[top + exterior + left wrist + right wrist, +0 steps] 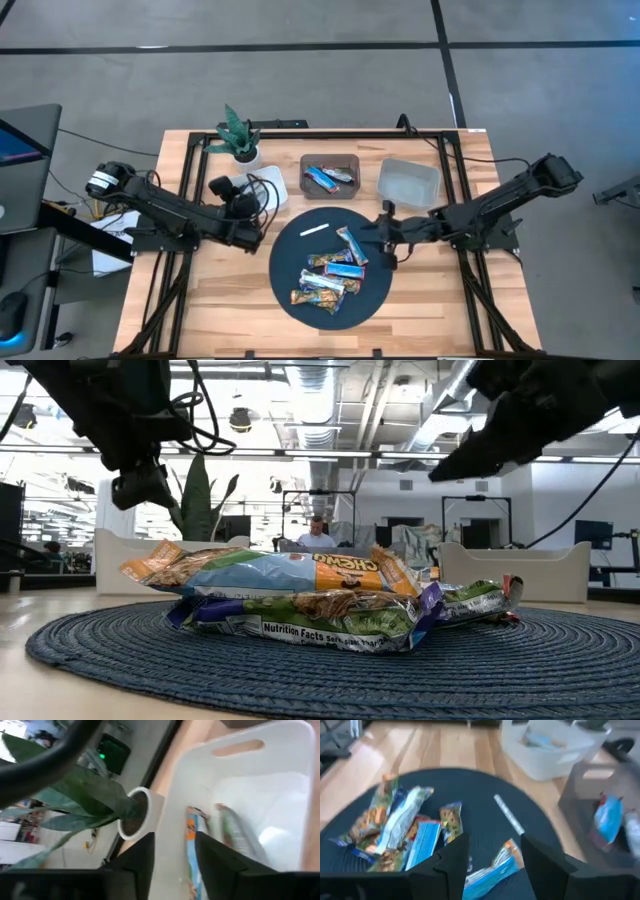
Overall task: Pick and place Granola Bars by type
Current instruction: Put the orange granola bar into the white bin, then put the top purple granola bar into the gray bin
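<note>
a heap of shiny-wrapped granola bars [328,277] in blue, brown and green lies on the round dark blue woven mat [285,270] at the middle of the light wooden table [215,310]. one blue bar [352,245] lies a little apart from the heap, toward the right gripper. a thin white strip [314,230] rests on the far part of the mat. behind the mat stand three bins: a brown rectangular bin [331,177] holding one blue-wrapped bar and one silvery one, a clear grey plastic bin [408,182] to its right, and a white bin [262,186] to its left, beside a small potted green plant [238,135].

the right gripper [385,243] hangs at the right edge of the mat; its wrist view shows its fingers [451,862] spread apart with nothing between them, the lone blue bar [492,866] lying below the gap. the left gripper [240,200] sits above the white bin [260,780], its fingers [142,855] parted and empty, with two bars [192,837] lying inside that bin. in the low view the heap [300,595] fills the middle of the mat [120,650].
</note>
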Tool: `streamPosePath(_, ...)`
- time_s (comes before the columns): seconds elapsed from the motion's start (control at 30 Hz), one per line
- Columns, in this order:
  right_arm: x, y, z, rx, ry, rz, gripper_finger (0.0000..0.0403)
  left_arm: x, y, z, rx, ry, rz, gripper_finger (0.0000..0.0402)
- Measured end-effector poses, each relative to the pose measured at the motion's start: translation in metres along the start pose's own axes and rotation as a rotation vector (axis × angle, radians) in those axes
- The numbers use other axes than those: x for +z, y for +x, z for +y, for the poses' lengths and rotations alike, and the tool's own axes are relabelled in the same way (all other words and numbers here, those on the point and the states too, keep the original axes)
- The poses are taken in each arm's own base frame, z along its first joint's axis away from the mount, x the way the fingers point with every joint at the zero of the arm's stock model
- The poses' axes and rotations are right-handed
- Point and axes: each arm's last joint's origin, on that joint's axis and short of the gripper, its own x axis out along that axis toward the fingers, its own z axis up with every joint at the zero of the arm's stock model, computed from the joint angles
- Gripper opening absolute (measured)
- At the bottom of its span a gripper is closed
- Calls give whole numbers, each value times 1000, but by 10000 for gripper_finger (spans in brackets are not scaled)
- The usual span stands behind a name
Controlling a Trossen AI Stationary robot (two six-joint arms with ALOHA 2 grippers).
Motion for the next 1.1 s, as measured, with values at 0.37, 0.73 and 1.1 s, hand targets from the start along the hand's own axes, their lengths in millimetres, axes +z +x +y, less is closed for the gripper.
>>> streamPosePath(0.37,-21,53,14,-20,-15,124,173,6,-13,-12,-58,-91,-119,216)
streamPosePath(0.73,-11,93,28,121,-230,165,173,1,-50,-30,-131,-83,-346,217)
streamPosePath(1.1,-12,131,18,180,-237,349,173,-2,-58,-31,-124,-81,-396,217)
